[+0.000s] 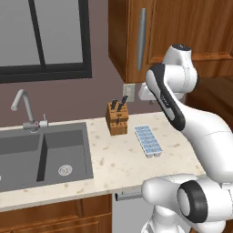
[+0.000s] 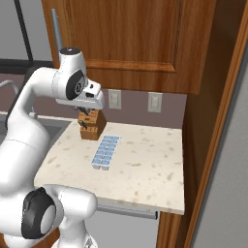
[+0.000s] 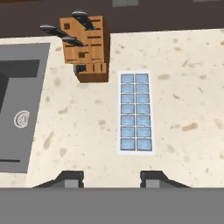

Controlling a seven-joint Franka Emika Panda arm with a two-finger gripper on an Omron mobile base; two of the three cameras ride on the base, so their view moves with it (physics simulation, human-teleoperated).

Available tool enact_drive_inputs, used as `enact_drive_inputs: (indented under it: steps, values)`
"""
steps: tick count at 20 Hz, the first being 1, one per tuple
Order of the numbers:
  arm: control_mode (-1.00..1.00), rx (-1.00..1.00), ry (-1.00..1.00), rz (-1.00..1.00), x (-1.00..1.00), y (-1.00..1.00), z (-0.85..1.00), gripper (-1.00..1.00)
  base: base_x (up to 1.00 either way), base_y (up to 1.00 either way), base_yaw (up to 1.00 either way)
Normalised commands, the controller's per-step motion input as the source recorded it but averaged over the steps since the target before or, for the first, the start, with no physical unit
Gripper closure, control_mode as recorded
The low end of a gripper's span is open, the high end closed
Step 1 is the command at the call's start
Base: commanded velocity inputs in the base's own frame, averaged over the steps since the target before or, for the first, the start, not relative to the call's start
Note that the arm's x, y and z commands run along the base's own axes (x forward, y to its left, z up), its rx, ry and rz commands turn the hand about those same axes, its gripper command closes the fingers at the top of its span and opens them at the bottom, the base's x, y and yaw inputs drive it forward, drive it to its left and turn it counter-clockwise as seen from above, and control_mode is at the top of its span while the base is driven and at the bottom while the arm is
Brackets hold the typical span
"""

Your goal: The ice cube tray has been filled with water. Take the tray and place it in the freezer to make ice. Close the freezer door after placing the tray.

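Water in two rows of pale blue cells fills the small white rectangular plastic ice cube tray, which lies flat on the speckled beige stone counter, long axis running twelve to six in the hand view, so it stays level. The pincer hovers above, tips apart with nothing between them, tray ahead at one o'clock. A brown wooden knife block stands near the tray's far end at ten o'clock, crowding an approach; the grey sink lies at nine.
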Motion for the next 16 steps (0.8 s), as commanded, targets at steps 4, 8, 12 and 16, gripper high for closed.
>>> enact_drive_inputs:
  steps: [4,8,12,16]
  values:
    - [-1.0,0.0,0.0,0.0,-0.09,-0.03,-0.07,-1.0,0.0,0.0,0.0]
    - [-1.0,0.0,-0.03,-0.03,-0.34,-0.17,-0.28,-1.0,0.0,0.0,0.0]
    - [-1.0,0.0,-0.12,-0.07,-0.49,-0.19,-0.42,-1.0,0.0,0.0,0.0]
    - [-1.0,0.01,-0.24,-0.11,-0.7,-0.21,-0.42,-1.0,0.0,0.0,0.0]
